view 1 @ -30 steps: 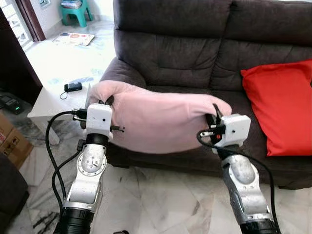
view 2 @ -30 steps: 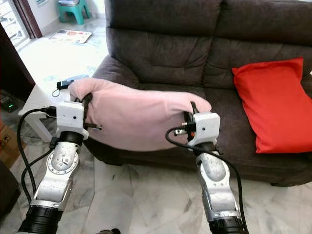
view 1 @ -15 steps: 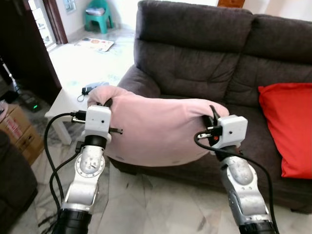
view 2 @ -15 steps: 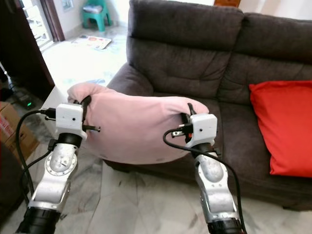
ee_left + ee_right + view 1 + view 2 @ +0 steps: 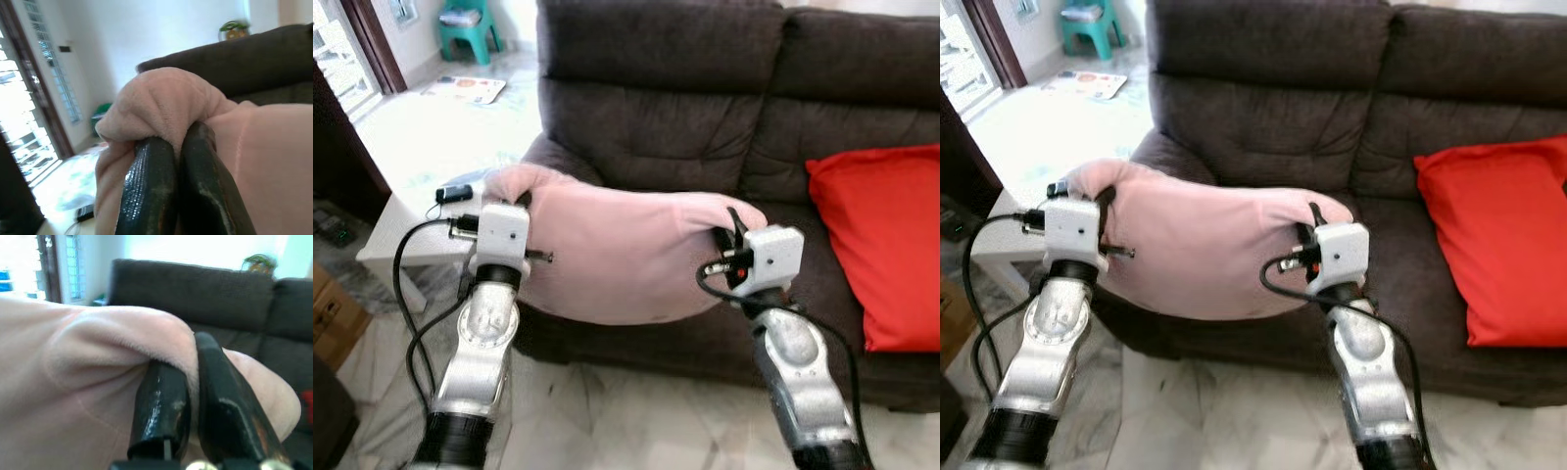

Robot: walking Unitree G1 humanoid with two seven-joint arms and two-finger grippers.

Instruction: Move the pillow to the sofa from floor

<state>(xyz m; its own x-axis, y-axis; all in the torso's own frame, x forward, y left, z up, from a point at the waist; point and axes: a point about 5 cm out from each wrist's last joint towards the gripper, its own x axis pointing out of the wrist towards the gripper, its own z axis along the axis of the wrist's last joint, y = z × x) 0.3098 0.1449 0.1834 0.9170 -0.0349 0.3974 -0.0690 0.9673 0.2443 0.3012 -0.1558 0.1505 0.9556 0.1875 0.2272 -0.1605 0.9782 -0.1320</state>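
The pink pillow (image 5: pixel 626 250) hangs in the air between both arms, in front of the dark sofa (image 5: pixel 705 117) seat's front edge. The left gripper (image 5: pixel 168 147) has its jaws clenched on one bunched end; the right gripper (image 5: pixel 188 374) pinches the other. A red cushion (image 5: pixel 886 235) lies on the sofa's right side.
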